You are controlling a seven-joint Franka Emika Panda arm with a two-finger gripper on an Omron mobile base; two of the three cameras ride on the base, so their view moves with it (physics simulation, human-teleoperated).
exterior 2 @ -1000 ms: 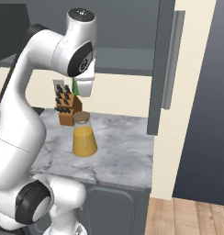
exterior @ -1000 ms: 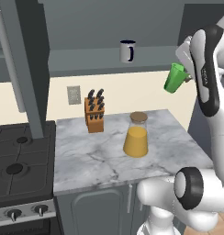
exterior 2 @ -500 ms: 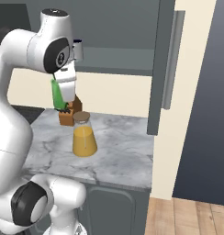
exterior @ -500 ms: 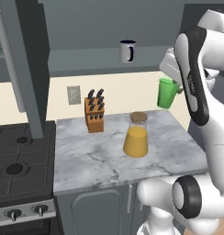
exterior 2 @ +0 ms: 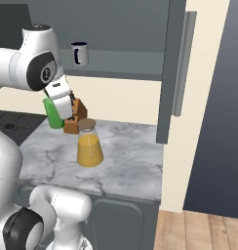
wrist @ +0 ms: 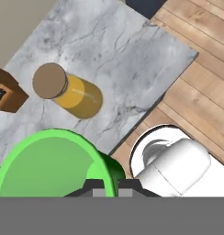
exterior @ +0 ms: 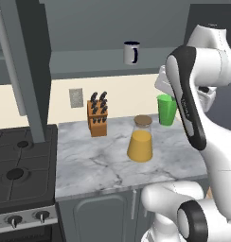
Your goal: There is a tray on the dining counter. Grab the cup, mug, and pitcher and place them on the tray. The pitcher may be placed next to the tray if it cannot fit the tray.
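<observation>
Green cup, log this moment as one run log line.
cup: held, lifted above counter | gripper: jaws shut on cup | pitcher: on counter | mug: on shelf

A: Any lettering on the pitcher [exterior: 140, 141], a label or brand?

B: None. Its glass and cork lid are plain.

A: The mug [exterior: 131, 52] up behind it?

B: Blank too, as is the knife block [exterior: 98, 119] left of the pitcher.

A: The stove knobs [exterior: 26, 218]?

B: Too small to tell any marks. Nothing readable anywhere.
</observation>
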